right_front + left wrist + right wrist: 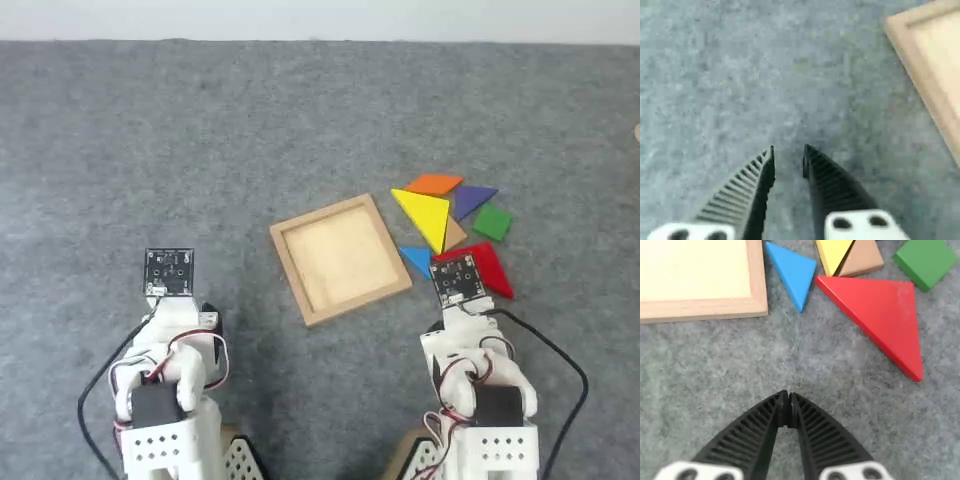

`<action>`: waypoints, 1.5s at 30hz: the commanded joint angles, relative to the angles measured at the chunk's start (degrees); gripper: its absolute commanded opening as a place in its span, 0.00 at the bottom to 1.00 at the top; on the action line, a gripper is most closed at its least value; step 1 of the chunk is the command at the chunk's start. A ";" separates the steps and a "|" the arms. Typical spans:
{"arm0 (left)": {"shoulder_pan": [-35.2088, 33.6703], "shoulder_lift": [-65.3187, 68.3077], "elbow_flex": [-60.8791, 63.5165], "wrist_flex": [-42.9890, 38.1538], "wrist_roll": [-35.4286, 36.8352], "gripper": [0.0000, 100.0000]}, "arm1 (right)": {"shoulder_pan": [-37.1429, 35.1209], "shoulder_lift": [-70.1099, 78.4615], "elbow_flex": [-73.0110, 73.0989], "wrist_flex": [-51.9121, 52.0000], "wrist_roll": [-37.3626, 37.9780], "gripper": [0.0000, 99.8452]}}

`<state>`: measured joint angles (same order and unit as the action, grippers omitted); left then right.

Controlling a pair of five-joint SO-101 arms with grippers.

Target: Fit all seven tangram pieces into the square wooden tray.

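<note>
Tray (358, 302) in the high view sits mid-table between your two arms. The pieces are clustered on the grey mat (150, 130) off its right side: orange piece (433, 184), purple piece (472, 198), green square (491, 222), yellow triangle (428, 212), tan piece (456, 236), blue triangle (415, 258), red triangle (495, 265).

In the left wrist view, your left gripper (788, 155) hangs over the mat, jaws slightly parted and holding nothing, with a tray corner near.

In the right wrist view, your right gripper (789, 402) has its tips pressed together on nothing, near the red triangle. The blue triangle lies just beside the tray rim.

Overhead high view; close downward wrist views, tray (925, 75) edge common.
</note>
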<state>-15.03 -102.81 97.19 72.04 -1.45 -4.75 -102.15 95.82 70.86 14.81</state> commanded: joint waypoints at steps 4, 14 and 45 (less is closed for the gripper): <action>-0.26 -1.14 -0.75 0.18 -0.09 0.09 | 0.75 -1.45 0.53 3.82 0.62 0.01; -0.26 -1.14 -0.75 0.18 -0.09 0.09 | 15.87 -1.01 -9.05 -6.55 14.95 0.01; -0.26 -1.14 -0.75 0.18 -0.09 0.09 | 7.69 91.30 -65.49 -11.21 21.01 0.22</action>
<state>-15.03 -102.81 97.19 72.04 -1.45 3.25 -17.67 37.27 60.48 31.34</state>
